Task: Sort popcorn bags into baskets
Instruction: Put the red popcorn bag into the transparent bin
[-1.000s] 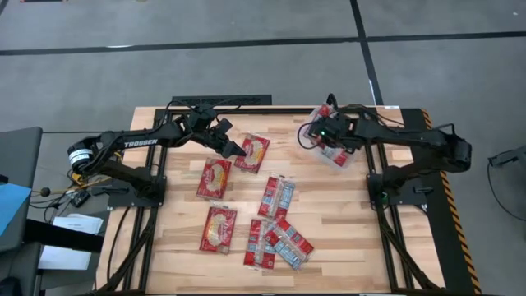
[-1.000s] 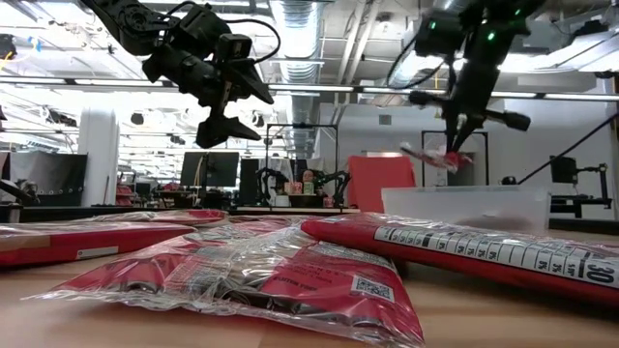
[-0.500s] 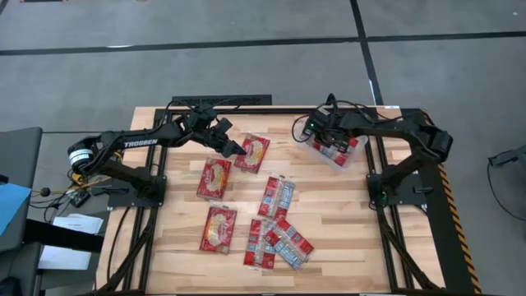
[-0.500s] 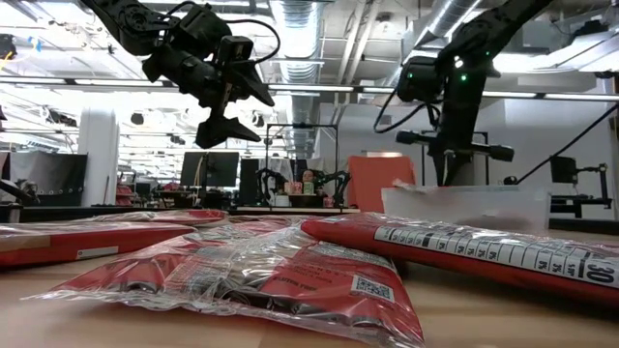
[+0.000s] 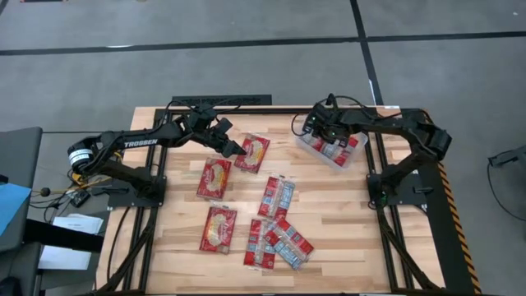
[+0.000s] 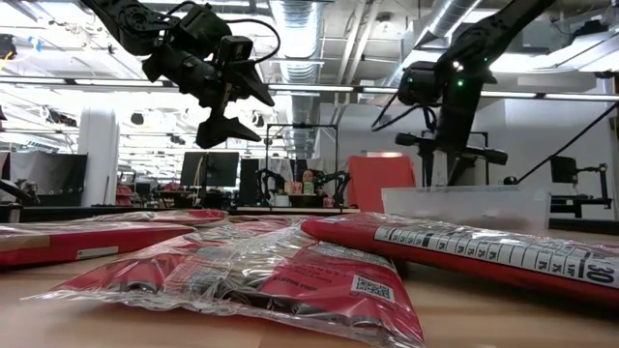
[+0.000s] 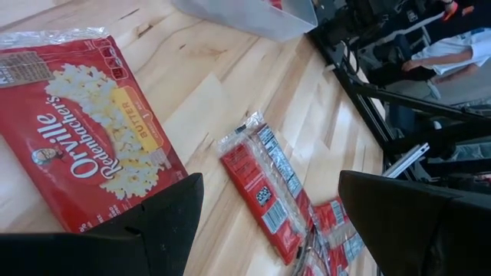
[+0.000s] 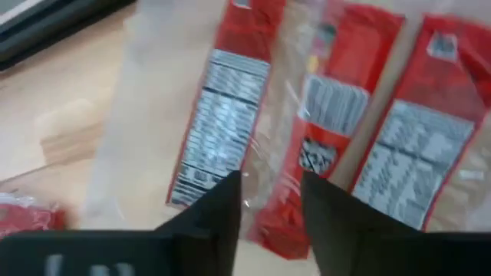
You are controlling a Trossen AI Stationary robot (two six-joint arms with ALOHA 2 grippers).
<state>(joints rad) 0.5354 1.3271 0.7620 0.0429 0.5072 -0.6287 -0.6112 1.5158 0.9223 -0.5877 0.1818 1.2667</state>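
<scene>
My right gripper (image 5: 323,134) is down inside the clear basket (image 5: 346,162) at the far right. Its fingers stand apart (image 8: 268,195) just over several red popcorn bags (image 8: 219,130) that lie flat on the basket's floor. My left gripper (image 5: 234,146) hangs open (image 7: 268,184) well above the table (image 6: 227,106), beside a yellow-oval bag (image 5: 253,153) that lies flat on the wood. Two more yellow-oval bags (image 5: 215,178) (image 5: 219,228) lie on the left half of the table. Bags with blue-white panels lie at the middle (image 5: 277,197) and in a pile (image 5: 278,243) nearer the front.
The basket stands close to the right arm's base frame (image 5: 386,185). Bare wood lies between the basket and the bags at the middle (image 5: 329,205). In the low view, bags (image 6: 290,280) lie close in front and the basket's wall (image 6: 464,208) stands behind them.
My right gripper has gone down into the basket, and a little toward the table's left, with the red bag it held above the rim. That bag no longer hangs in the air over the basket.
</scene>
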